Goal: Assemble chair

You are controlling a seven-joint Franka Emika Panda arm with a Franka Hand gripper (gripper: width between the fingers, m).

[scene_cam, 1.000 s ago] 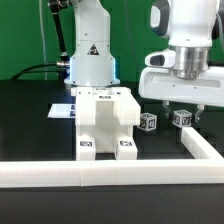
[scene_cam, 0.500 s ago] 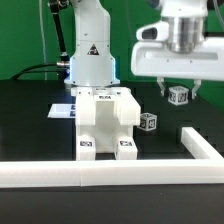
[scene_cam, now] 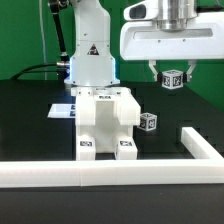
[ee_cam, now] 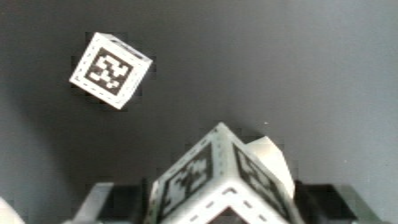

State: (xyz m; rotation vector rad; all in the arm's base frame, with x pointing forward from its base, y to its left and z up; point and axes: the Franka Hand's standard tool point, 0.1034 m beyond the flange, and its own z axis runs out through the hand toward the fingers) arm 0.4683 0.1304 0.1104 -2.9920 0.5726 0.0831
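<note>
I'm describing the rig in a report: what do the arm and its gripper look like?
The gripper has a wide, glossy white boxy body under a grey cylindrical wrist flange, with short silvery jaws with dark tips below. The arm's base is glossy white and rounded, bearing a black triangle mark; black cables trail beside it.

Black matte table (scene_cam: 30, 135) with a green backdrop (scene_cam: 25, 35) behind it, and a dark cable (scene_cam: 35, 70) running along the table's far edge at the exterior view's left. Low white border rail (scene_cam: 100, 177) spans the front edge; a shorter leg turns back along the exterior view's right to form a corner. The marker board (scene_cam: 60, 111) lies flat on the table, left of centre; its tags are too small to read.
</note>
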